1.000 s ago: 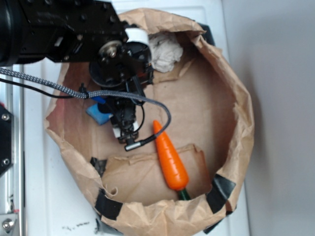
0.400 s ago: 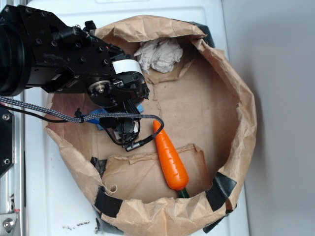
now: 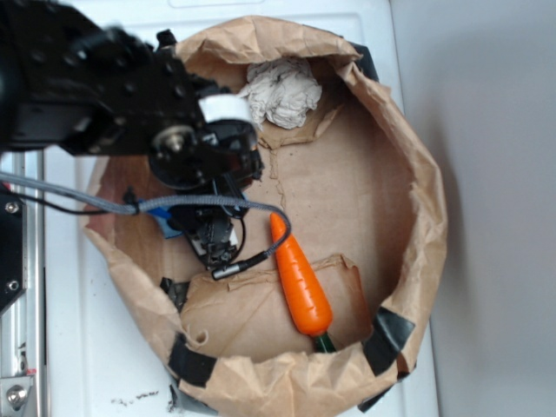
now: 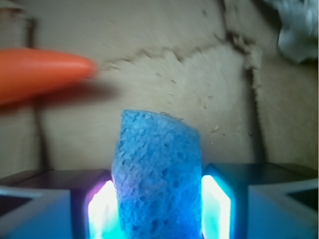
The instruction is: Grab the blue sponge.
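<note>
The blue sponge [image 4: 157,169] fills the centre of the wrist view, standing on edge between my two lit fingers [image 4: 217,206], which press its sides. My gripper [image 4: 158,199] is shut on it. In the exterior view only a blue sliver of the sponge [image 3: 170,226] shows under the black arm, at the left of the paper bag's floor. There the gripper [image 3: 211,243] points down beside the carrot's tip.
An orange carrot [image 3: 300,282] lies just right of the gripper, and its tip [image 4: 45,74] shows in the wrist view. A crumpled off-white cloth [image 3: 280,91] sits at the back. The brown bag's rolled rim [image 3: 427,217] rings everything. A grey cable [image 3: 217,204] loops over the gripper.
The arm's bulk has swung down over the bag's left side and the gripper has shifted slightly toward the near side. The sponge is now almost fully hidden beneath it in the exterior view.
</note>
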`<state>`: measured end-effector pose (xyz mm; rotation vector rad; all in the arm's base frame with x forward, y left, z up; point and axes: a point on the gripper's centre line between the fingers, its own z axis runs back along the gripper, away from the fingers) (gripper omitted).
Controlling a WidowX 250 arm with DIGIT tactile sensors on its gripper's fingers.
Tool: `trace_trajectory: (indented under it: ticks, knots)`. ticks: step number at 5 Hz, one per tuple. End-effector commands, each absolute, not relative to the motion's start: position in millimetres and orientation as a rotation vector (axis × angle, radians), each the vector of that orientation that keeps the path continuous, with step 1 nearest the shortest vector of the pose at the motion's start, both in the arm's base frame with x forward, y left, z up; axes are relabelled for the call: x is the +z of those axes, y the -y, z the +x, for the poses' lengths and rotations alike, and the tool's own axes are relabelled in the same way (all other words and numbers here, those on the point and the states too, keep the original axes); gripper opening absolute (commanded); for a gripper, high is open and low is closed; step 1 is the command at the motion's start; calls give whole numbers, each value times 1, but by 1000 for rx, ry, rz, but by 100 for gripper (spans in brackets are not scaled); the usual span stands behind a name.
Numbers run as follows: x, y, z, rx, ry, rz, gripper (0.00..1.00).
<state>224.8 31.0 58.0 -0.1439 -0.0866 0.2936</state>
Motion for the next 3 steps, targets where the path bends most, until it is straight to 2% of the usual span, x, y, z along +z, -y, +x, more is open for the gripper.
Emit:
trace_trajectory:
  ticks: [1, 2, 3]
  knots:
    - [140, -34, 234, 274, 135, -202, 0]
    - [155, -33, 236, 259, 129, -201, 0]
    - [147, -26, 240, 241, 97, -95, 97]
